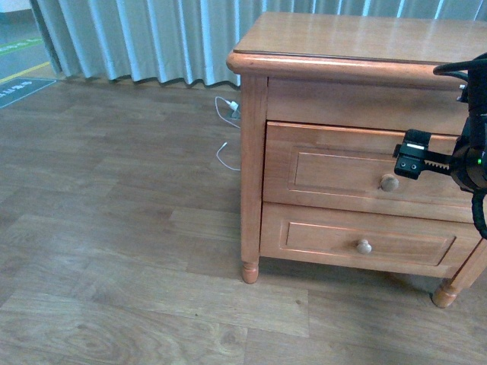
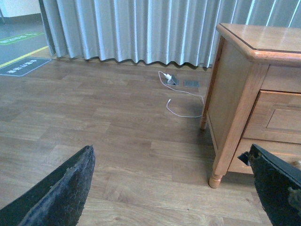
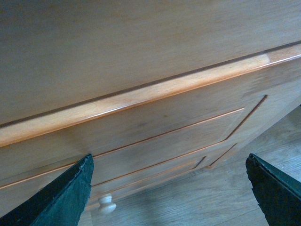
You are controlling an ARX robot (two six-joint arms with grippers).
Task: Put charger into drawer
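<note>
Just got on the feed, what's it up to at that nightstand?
The right gripper is at the front of the nightstand's upper drawer, close to its round knob, jaws open and holding nothing. The drawer looks shut. The left gripper is also open and empty, off to the side over the floor. The charger is not visible in any view; only a thin white cable lies by the curtain.

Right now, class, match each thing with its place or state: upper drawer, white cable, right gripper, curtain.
Things:
1. upper drawer
2. white cable
3. right gripper
4. curtain

Places or states:
A. hangs behind the cabinet
B. shut
C. open, close to the upper knob
D. lies on the floor

Pairs: 1-B, 2-D, 3-C, 4-A
</note>
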